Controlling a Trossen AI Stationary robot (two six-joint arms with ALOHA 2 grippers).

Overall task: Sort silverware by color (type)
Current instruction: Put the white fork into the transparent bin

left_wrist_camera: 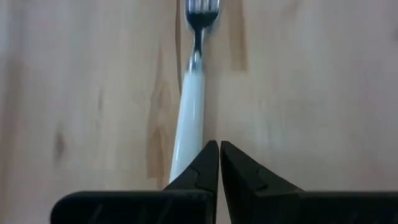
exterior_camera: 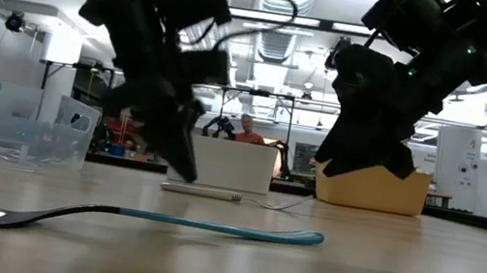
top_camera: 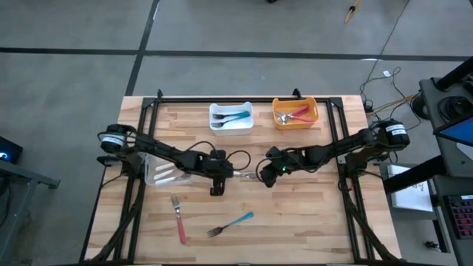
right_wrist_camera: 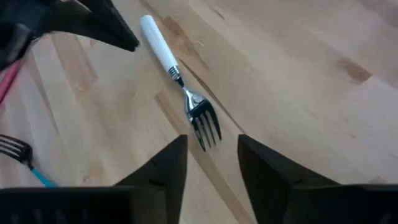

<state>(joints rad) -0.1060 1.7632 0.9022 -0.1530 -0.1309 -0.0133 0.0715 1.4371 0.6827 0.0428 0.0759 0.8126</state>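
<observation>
White fork (right_wrist_camera: pixel 177 73) lies flat mid-bench between the 2 arms, its long axis running claw to claw: tines by the released right claw (right_wrist_camera: pixel 211 165), handle end by the clenched, empty left claw (left_wrist_camera: pixel 219 163).

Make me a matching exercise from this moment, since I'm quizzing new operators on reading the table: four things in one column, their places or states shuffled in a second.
Things
1. white-handled fork
2. teal-handled fork
3. red-handled fork
4. orange bin

Places or states
A. at the table's far edge, holding red-handled pieces
B. near edge of the table, right of the red one
C. on the wood between the left gripper and the right gripper
D. near edge, lying below the clear bin in the high view

Pairs: 1-C, 2-B, 3-D, 4-A
</observation>
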